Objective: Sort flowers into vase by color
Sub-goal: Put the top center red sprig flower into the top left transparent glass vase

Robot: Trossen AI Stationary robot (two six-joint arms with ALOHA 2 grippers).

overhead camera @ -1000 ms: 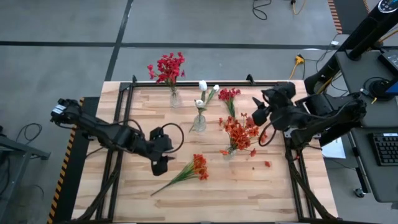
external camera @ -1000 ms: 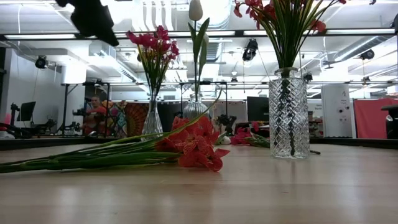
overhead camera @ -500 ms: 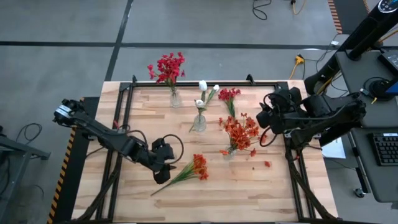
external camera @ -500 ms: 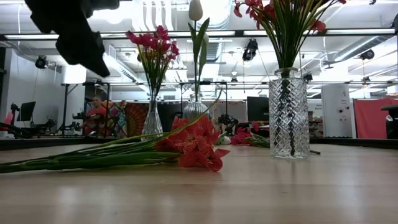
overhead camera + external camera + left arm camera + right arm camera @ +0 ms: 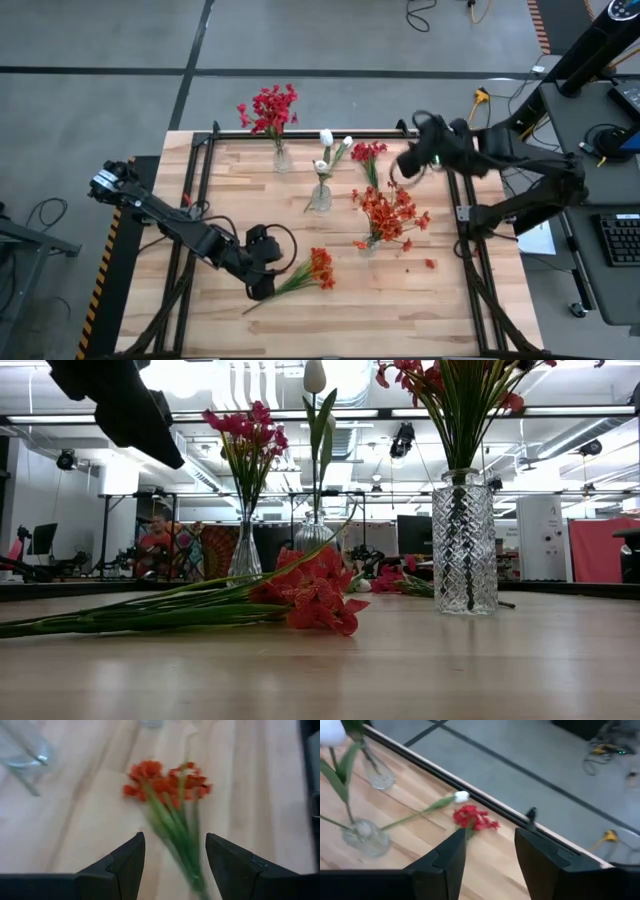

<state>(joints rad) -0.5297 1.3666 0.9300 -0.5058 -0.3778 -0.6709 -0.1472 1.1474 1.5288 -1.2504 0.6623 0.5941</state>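
Orange-red flowers (image 5: 167,785) lie flat on the tabletop (image 5: 400,310) straight ahead of the left jaws (image 5: 175,865), which stand released over the stalk end. Its long axis runs from that end, nearer the front-left corner, to blooms pointing toward the centre. The right jaws (image 5: 485,855), released, hover by the back edge above the loose crimson stem (image 5: 472,817).

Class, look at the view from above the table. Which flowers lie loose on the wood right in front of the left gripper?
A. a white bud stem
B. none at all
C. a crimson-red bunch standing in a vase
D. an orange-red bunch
D: the orange-red bunch lies flat on the table, its stalks pointing to the open left gripper.
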